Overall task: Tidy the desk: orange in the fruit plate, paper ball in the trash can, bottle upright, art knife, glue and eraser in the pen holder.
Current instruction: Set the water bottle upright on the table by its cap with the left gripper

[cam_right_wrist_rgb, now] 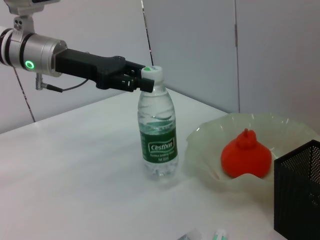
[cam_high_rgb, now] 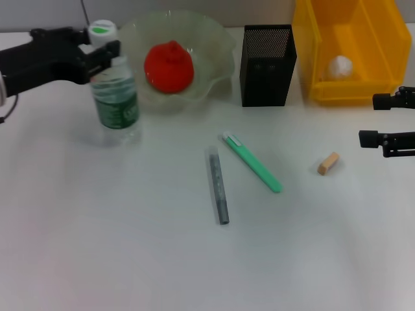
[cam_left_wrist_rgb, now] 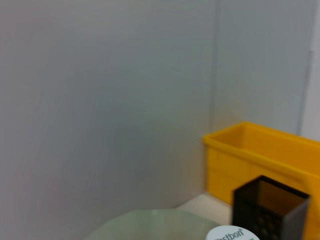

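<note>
A white bench (cam_high_rgb: 130, 259) holds a half-tidied set of desk items. At the back left, a clear water bottle (cam_high_rgb: 115, 87) with a green label and white cap stands upright. The left hand (cam_high_rgb: 107, 48) reaches in from the left edge and is closed around the bottle's neck, just under the cap. Just beside the bottle sits the pale green fruit plate (cam_high_rgb: 217, 55) with a wavy rim, and the red-orange orange (cam_high_rgb: 169, 67) rests inside it. Next along the back stands the black mesh pen holder (cam_high_rgb: 267, 65). Beside that is the yellow trash can (cam_high_rgb: 318, 58), with the white paper ball (cam_high_rgb: 340, 67) lying in it.

Near the middle of the bench lie a grey glue stick (cam_high_rgb: 218, 186) and a green art knife (cam_high_rgb: 253, 163), close together but apart. The small tan eraser (cam_high_rgb: 329, 163) lies further right. The right hand (cam_high_rgb: 382, 120) sits at the right edge, near the eraser, its fingers spread and holding nothing.
</note>
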Available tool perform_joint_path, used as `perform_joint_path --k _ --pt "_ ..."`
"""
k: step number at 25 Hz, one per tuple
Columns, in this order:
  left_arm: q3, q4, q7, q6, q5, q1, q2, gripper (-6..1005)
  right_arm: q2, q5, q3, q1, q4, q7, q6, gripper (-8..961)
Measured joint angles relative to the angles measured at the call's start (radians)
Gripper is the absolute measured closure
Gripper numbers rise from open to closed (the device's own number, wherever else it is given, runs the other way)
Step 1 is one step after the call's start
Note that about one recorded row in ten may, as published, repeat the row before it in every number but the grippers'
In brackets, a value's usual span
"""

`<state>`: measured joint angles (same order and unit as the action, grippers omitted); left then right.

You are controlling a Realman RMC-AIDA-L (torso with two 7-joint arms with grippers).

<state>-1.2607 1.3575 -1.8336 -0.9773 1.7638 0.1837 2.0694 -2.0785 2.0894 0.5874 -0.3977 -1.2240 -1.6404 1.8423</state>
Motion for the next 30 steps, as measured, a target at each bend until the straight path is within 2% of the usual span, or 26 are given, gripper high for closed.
perform_joint_path --k 4,9,30 --pt "0.062 -0.043 0.026 0.003 -0.004 0.006 0.0 554 0.0 0.0 0.0 -0.001 0.002 0.0 0.0 128" --pt "0.085 -0.095 0.05 0.007 -0.007 0.023 0.0 552 0.0 0.0 0.0 -0.002 0.003 0.0 0.0 128" --pt "0.082 -0.17 0.13 0.0 -0.06 0.044 -0.003 544 0.0 0.0 0.011 -0.015 0.017 0.003 -0.022 127"
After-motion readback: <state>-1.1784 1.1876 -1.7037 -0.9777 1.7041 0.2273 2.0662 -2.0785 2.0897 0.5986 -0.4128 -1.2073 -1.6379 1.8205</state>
